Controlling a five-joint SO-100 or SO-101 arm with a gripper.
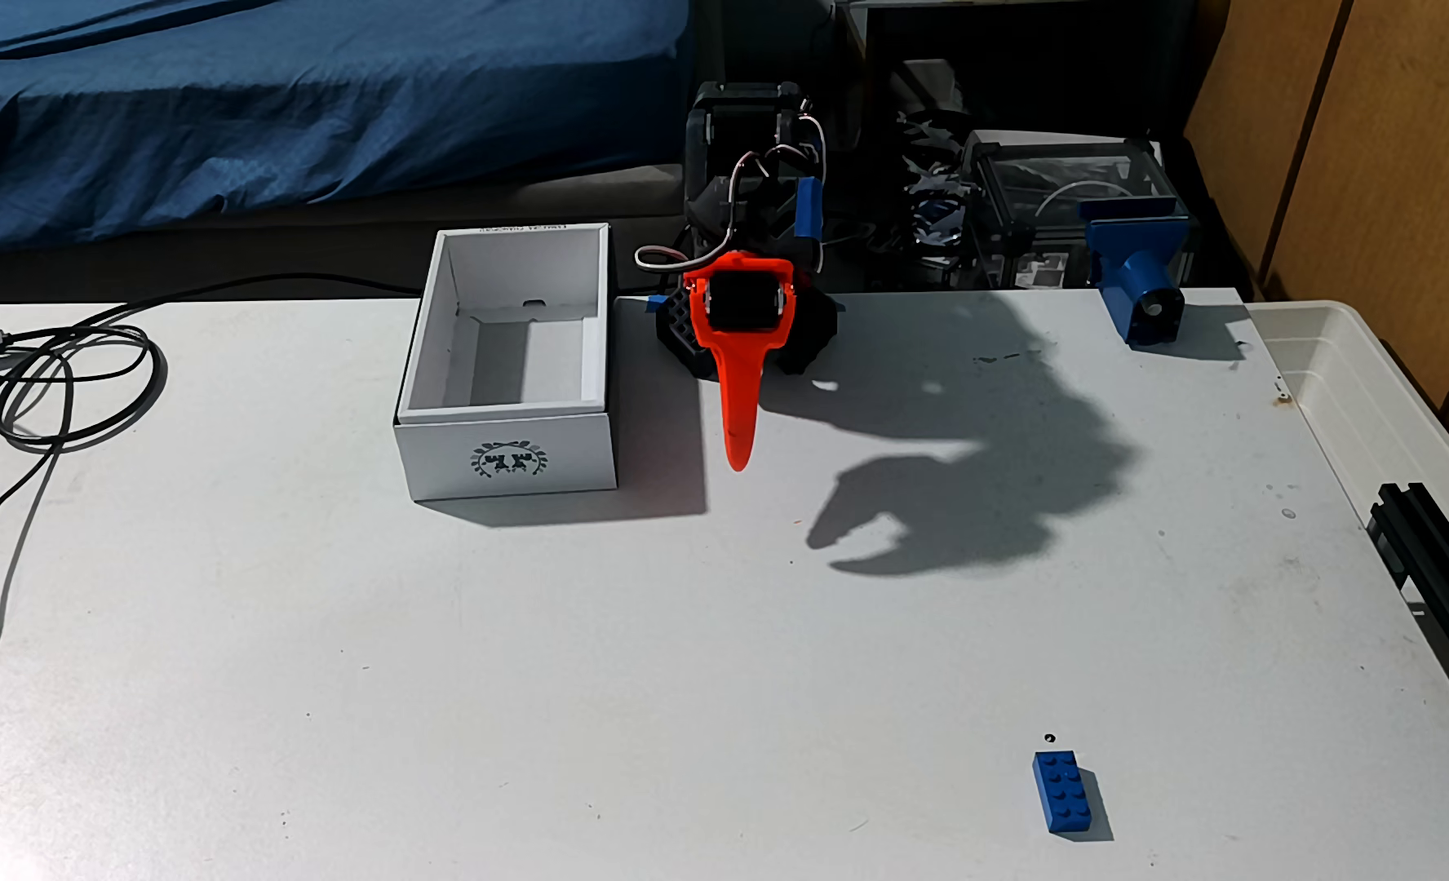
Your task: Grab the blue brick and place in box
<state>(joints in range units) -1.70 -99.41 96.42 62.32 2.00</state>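
Nothing of the task looks done yet. The small bright blue plastic toy brick with two rows of four studs (pixel 1063 794) lies flat on the white table (pixel 450 678) at the near right, alone, well apart from both the arm and the box. The white rectangular cardboard box with a dark wreath crest on its near short side (pixel 507 462) stands at the far left of centre, open at the top, and nothing can be seen lying inside it.

The orange and black two-finger gripper (pixel 738 457) hangs just right of the box, its long orange finger (pixel 740 398) pointing down toward the table. It holds nothing. From this angle the fingers line up one behind the other, so the gripper itself does not show how far it is parted; its shadow on the table at right shows two tips with a small gap, which suggests it is slightly parted, though I cannot tell for sure.

Left to do, as I judge it: reach to the near right, grasp the brick, carry it back to the far left and release it in the box.

Around: a coiled black cable (pixel 68 381) at the far left, a blue clamp-like printed part with a round hole (pixel 1141 271) at the far right edge, a translucent white plastic bin (pixel 1382 398) beyond the right edge, and a black rail (pixel 1442 559) near it. None lies between gripper and brick; that stretch of table is open
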